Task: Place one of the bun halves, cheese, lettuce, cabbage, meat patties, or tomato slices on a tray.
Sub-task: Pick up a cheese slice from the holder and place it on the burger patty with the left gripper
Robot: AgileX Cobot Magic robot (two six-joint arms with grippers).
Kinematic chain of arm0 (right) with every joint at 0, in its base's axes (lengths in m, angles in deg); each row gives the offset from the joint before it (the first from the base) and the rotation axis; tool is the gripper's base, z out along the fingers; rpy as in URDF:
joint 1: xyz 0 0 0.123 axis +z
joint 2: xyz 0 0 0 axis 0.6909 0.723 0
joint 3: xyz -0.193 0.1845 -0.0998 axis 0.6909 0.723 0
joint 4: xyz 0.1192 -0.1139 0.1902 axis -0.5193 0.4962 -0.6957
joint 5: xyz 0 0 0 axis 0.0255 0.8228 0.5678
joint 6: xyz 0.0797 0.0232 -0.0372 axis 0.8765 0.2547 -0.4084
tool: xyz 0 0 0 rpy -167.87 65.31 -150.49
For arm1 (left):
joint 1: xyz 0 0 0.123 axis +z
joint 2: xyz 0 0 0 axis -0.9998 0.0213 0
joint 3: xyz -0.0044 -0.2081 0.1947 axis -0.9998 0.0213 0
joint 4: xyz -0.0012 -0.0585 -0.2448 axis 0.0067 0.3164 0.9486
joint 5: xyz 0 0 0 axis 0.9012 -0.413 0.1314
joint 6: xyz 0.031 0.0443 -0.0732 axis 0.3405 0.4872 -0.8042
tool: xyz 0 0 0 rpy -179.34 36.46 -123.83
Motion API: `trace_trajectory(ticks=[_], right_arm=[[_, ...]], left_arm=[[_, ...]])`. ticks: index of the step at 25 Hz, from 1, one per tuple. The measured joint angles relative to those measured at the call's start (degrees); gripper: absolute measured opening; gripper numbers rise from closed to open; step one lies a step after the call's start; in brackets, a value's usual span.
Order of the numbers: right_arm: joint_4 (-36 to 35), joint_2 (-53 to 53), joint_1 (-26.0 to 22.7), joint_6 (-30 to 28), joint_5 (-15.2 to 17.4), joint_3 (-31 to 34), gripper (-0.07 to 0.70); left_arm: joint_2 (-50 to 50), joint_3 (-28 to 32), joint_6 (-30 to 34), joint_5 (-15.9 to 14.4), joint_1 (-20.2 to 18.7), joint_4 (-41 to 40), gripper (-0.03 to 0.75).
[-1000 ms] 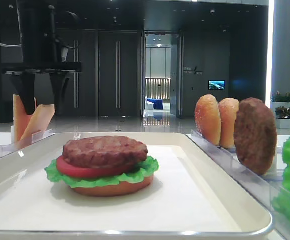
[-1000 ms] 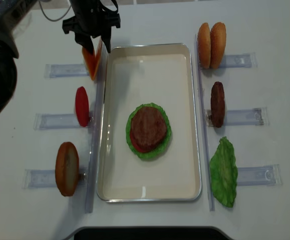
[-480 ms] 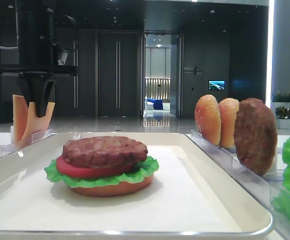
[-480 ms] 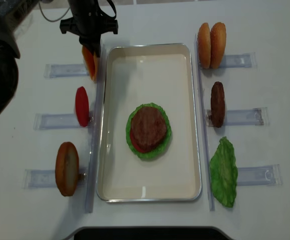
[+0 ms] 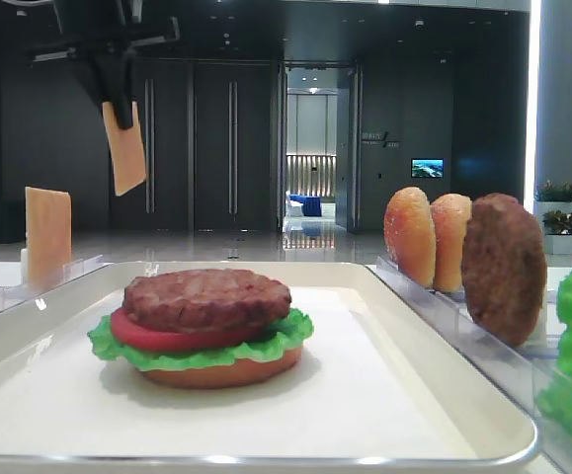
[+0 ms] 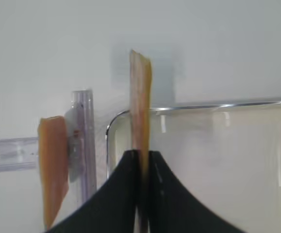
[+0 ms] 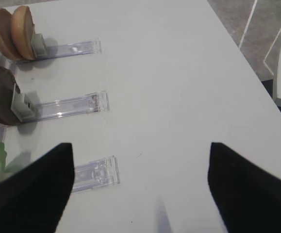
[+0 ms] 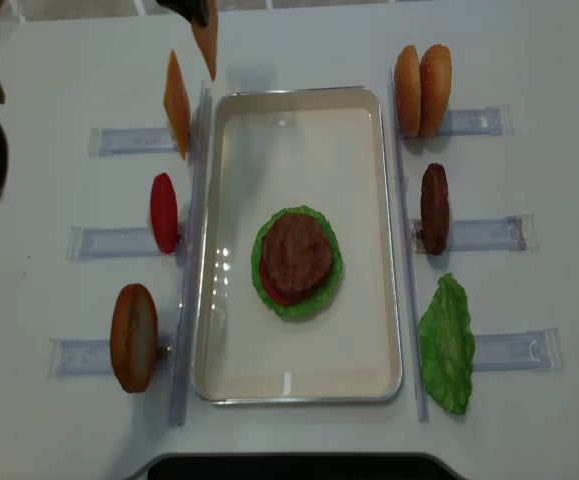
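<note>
Left gripper (image 6: pixel 141 160): fingers pinch one cheese slice (image 5: pixel 124 148) by its top edge; it hangs upright in the air above the far left corner of the tray (image 8: pixel 384 240). Second cheese slice (image 8: pixel 176 103) stands in its rack. Right gripper (image 7: pixel 140 182): fingers spread, nothing between them.

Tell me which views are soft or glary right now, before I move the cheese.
Left wrist: the held cheese and left gripper are blurred, with glints on the tray rim. Front view: background dark, stack sharp, bright strip at the right edge. Overhead: even light, small reflections on the tray floor. Right wrist: right gripper fingers are featureless black.
</note>
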Motion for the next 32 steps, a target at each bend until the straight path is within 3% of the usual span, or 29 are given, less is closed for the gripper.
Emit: trace_trajectory(ticks=[5, 10, 19, 24, 26, 32], right_arm=[[0.00, 0.00, 0.00, 0.00, 0.00, 0.00, 0.539], [0.00, 0.00, 0.00, 0.00, 0.00, 0.00, 0.539], [0.00, 0.00, 0.00, 0.00, 0.00, 0.00, 0.539], [0.00, 0.00, 0.00, 0.00, 0.00, 0.00, 0.539], [0.00, 0.00, 0.00, 0.00, 0.00, 0.00, 0.539], [0.00, 0.00, 0.00, 0.00, 0.00, 0.00, 0.539]], left_arm=[[-1.53, -0.24, 0.00, -0.77, -0.24, 4.12, 0.026], [-4.68, 4.44, -2.12, -0.77, -5.01, 1.54, 0.024], [-18.21, 22.07, -8.21, -0.78, -13.23, 0.50, 0.025], [-30.81, 37.35, -12.60, 3.76, -13.50, 1.36, 0.025], [-34.87, 42.65, -13.39, 4.30, -13.50, 1.36, 0.024], [-40.26, 50.61, -13.72, 8.49, -13.50, 3.82, 0.024]])
